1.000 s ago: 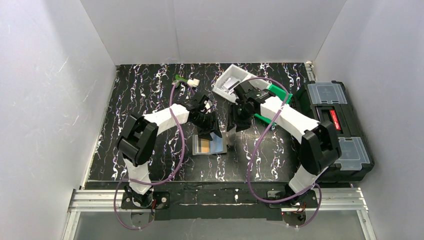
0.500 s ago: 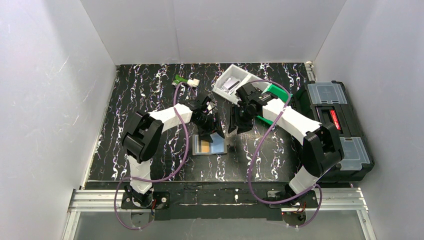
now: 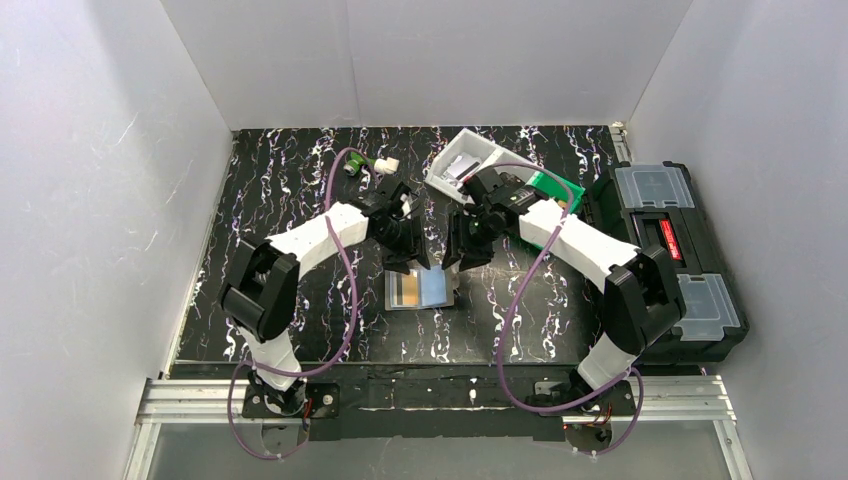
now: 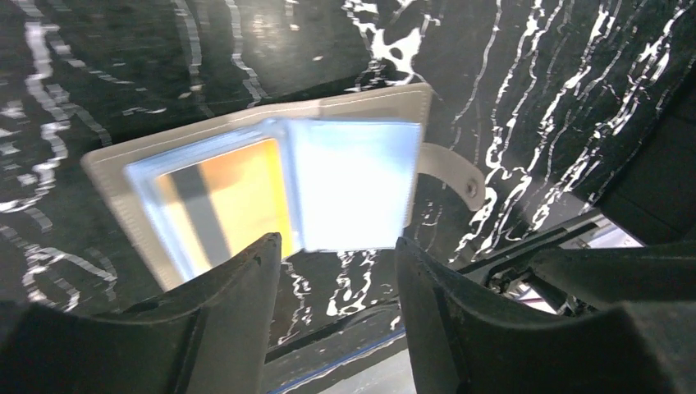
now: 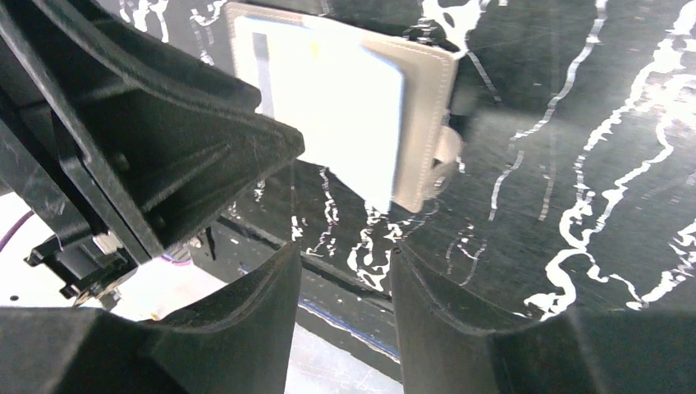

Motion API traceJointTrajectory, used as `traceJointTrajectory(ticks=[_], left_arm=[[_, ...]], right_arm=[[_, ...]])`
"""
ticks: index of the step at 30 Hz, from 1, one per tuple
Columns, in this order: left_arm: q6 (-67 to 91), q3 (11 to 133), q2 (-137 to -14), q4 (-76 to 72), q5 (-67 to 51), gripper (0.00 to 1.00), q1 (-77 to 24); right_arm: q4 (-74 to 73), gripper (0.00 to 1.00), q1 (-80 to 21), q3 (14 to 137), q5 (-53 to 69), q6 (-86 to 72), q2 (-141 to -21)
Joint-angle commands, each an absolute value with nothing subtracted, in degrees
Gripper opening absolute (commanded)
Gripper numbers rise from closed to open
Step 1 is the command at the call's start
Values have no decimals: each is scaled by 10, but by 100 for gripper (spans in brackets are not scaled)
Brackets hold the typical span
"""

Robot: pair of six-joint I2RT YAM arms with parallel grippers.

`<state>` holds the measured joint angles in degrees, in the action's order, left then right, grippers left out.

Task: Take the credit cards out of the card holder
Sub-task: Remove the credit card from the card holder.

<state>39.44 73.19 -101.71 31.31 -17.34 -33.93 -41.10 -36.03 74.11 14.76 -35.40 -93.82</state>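
Note:
The card holder lies open and flat on the black marbled table, just near of both grippers. In the left wrist view its pale rim frames an orange card with a dark stripe in a light blue sleeve on the left half. A plain pale blue card lies on the right half. The right wrist view shows this card and the holder with its strap. My left gripper and right gripper are both open and empty, hovering side by side above the holder's far edge.
A white bin and a green bin stand at the back right. A black toolbox sits off the table's right edge. A small green and white object lies at the back. The left gripper's body fills the right wrist view's left side.
The right gripper has moved left, closer to the left gripper. The left arm's elbow has swung out to the left. The holder stays open on the table in the same spot.

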Motion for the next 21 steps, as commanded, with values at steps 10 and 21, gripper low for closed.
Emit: traceJointTrajectory(ticks=[10,21], left_arm=[[339,676,-959,388,-105,19,-289],[330,674,-995,372,-112,8,-289]], right_arm=[[-315,47,-392,793,262,-404,-1038],[-277,44,-397,795,293,-417,-1114]])
